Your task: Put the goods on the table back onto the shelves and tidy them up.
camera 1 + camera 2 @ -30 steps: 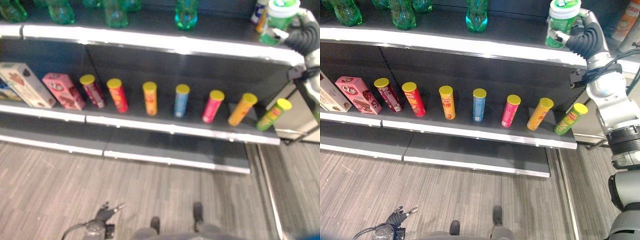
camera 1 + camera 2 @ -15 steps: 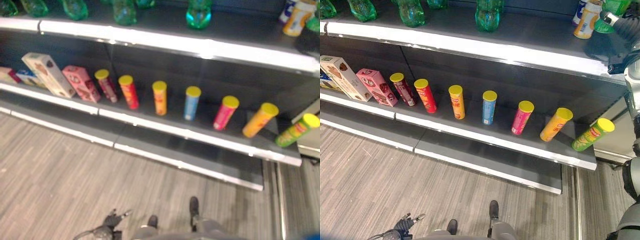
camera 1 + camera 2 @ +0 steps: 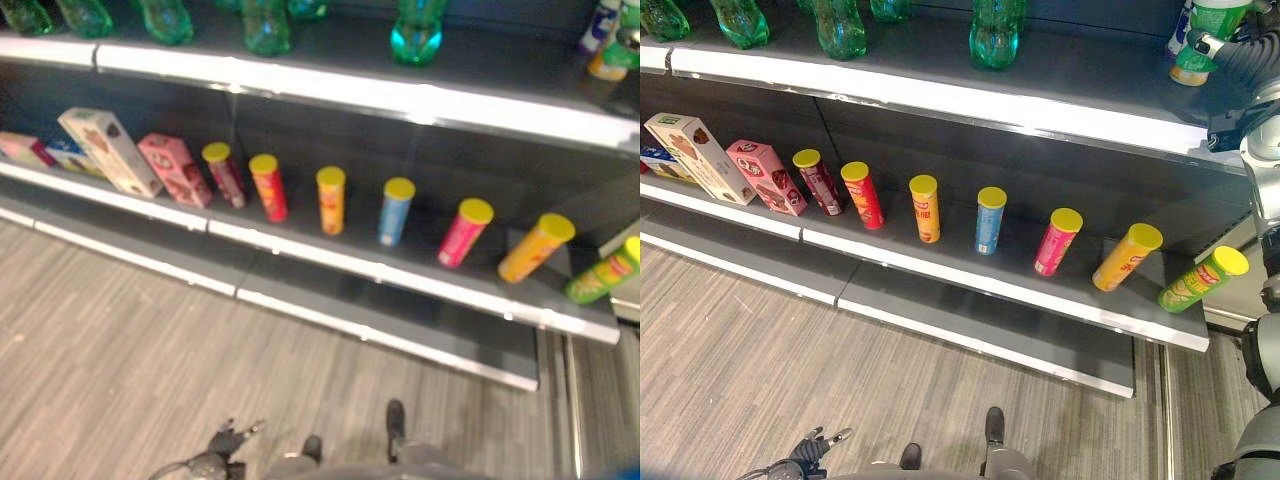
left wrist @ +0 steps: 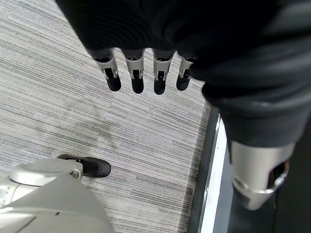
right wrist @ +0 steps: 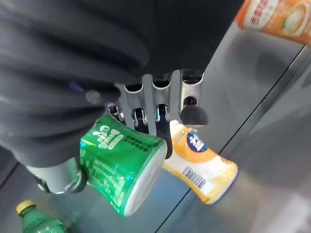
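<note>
Gripping a green cup [image 5: 119, 167] with a white lid in the right hand [image 5: 146, 114], fingers [image 5: 160, 104] curled round its side, up at the far right end of the top shelf [image 3: 940, 95]. Holding that cup just beside a yellow-orange bottle [image 5: 199, 165] standing on the same shelf. Hanging low by the grey striped floor [image 4: 58, 97], the left hand [image 4: 141, 73], fingers straight and relaxed, grasping nothing. Standing along the top shelf, a row of green bottles [image 3: 995, 35]. Lining the middle shelf [image 3: 970, 275], seven yellow-capped tubes: dark red [image 3: 820, 183], red [image 3: 862, 195], orange [image 3: 925, 208], blue [image 3: 989, 220], pink [image 3: 1057, 241], yellow-orange [image 3: 1127, 256] and green [image 3: 1202, 279], the last three leaning rightwards. Leaning to the left of them, a pink box [image 3: 765, 176] and a cream box [image 3: 698, 156].
</note>
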Controlling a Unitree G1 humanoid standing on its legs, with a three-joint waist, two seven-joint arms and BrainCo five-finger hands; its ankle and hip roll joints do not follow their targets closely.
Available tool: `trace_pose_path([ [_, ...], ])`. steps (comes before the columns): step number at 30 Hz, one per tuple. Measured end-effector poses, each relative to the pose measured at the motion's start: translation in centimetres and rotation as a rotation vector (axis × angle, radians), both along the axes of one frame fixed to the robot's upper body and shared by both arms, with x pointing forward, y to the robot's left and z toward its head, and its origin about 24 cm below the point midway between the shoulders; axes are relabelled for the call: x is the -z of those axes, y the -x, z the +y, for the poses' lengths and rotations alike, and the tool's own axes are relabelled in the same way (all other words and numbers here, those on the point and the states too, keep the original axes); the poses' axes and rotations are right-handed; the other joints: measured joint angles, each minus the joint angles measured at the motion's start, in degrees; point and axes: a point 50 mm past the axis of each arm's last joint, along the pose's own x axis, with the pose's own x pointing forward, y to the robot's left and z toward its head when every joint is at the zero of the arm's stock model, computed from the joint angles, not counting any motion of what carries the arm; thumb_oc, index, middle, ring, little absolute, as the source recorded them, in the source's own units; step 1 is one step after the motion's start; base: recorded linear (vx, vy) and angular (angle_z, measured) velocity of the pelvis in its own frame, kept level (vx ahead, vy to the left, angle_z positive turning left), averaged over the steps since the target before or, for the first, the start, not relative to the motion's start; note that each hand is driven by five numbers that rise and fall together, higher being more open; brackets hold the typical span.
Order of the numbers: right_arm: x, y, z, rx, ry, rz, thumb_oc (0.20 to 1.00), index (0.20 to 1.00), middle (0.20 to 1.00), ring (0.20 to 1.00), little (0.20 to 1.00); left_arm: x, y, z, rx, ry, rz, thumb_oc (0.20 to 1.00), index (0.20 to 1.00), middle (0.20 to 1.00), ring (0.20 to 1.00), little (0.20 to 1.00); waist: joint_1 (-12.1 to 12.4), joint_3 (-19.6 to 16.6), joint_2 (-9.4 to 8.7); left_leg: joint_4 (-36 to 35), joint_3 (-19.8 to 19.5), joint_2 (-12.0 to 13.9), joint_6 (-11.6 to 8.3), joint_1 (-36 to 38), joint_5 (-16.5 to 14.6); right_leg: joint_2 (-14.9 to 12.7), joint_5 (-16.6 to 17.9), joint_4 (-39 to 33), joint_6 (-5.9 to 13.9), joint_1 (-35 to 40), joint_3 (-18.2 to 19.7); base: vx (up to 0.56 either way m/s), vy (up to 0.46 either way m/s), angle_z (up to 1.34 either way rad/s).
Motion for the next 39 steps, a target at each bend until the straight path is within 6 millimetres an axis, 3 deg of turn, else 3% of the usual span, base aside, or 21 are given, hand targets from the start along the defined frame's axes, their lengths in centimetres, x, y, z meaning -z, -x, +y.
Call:
trace_pose_path([
  [8,1.6,-0.3,1.0,-0.047,0.011,0.030,0.200,0.200,0.200,0.200,0.200,0.1,0.6,-0.1,-0.007,-0.003,0.017,1.000,1.000,1.000,1.000,1.000,-1.3,-1.1,-0.20,0.0,1.8,-0.2,0.19,0.1,-0.1,0.0,0.0,0.0,-0.06,-0.7,1.8,-0.01,0.036,-0.11],
  [21,4.6,-1.5,1.6,-0.068,-0.063,0.115,0.200,0.200,0.200,0.200,0.200,0.2,0.8,-0.2,0.007,-0.006,0.028,1.000,1.000,1.000,1.000,1.000,-1.3,-1.6,-0.30,0.0,3.5,-0.6,0.57,0.7,-0.3,0.1,0.7,0.0,0.64,-0.9,3.2,0.00,0.006,-0.06],
  [38,4.9,-1.7,1.3,-0.063,-0.104,0.112,0.200,0.200,0.200,0.200,0.200,0.4,1.3,-0.3,0.010,-0.005,0.049,1.000,1.000,1.000,1.000,1.000,-1.1,-1.6,-0.33,0.0,3.1,-0.6,0.63,0.6,-0.4,0.0,0.7,0.0,0.56,-0.8,3.0,0.00,0.000,0.00],
  [39,4.9,-1.7,1.3,-0.063,-0.104,0.112,0.391,0.391,0.391,0.391,0.391,0.4,1.3,-0.3,0.010,-0.005,0.049,1.000,1.000,1.000,1.000,1.000,-1.1,-1.6,-0.34,0.0,3.1,-0.6,0.63,0.6,-0.4,0.0,0.7,0.0,0.56,-0.8,3.0,0.00,0.000,0.00],
])
